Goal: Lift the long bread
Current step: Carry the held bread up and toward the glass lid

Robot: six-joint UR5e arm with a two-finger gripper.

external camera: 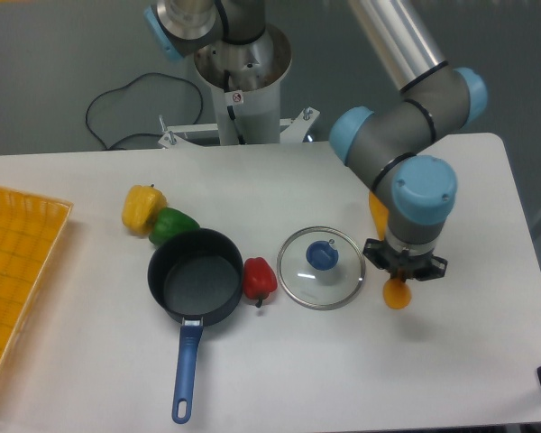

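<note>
The black two-finger gripper (404, 269) is pinching the long, smooth orange-yellow bread (396, 292) mid-length between its fingers; the slick loaf could be slipping or pivoting loose.

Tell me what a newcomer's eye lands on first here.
The grey-and-blue arm over the table's right side, its gripper closed on the long bread, mostly hidden beneath the wrist. Left of it lies the glass lid, then a red pepper against the dark saucepan.

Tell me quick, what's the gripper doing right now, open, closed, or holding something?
Gripper: closed on the long bread, mostly hidden under the wrist.
</note>
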